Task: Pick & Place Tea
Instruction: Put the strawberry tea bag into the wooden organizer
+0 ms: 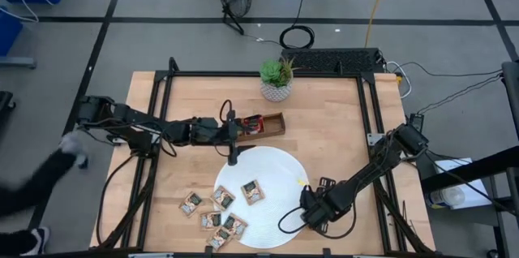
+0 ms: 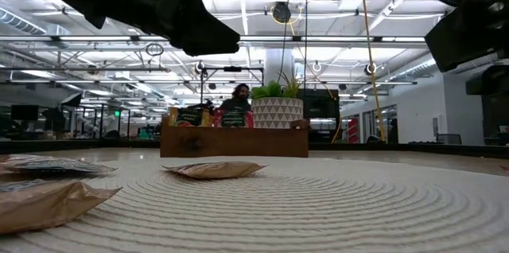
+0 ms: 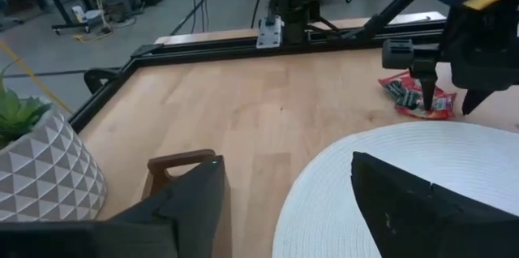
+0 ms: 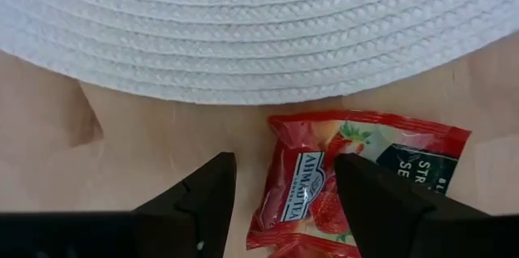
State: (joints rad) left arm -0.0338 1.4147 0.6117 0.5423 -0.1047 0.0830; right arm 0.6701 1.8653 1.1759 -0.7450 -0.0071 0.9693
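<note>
- We see the tea as small flat square sachets: tan ones with dark green print lie near the front edge of the table [image 1: 340,128], and a red sachet [image 4: 340,181] with strawberry artwork and pale lettering lies on the bare wood.
- In the high view we count six tan sachets [image 1: 219,213]. One sits fully on the white woven placemat [image 1: 280,177], others overlap its rim, and one lies apart on the wood.
- The red sachet lies just beside the placemat's rim, flat, printed side up, its lettering running along the line of the right gripper's fingers.
- The wooden tray [image 1: 272,122] beside the potted plant [image 1: 276,79] holds more sachets standing upright. We cannot count them reliably; the low view suggests perhaps three.
- The left gripper [image 1: 233,132] hangs over the tray's end with its fingers spread wide and nothing between them.
- The right gripper [image 4: 284,189] is low over the red sachet, fingers parted, one beside its edge and the other over its middle, not closed on it.
</note>
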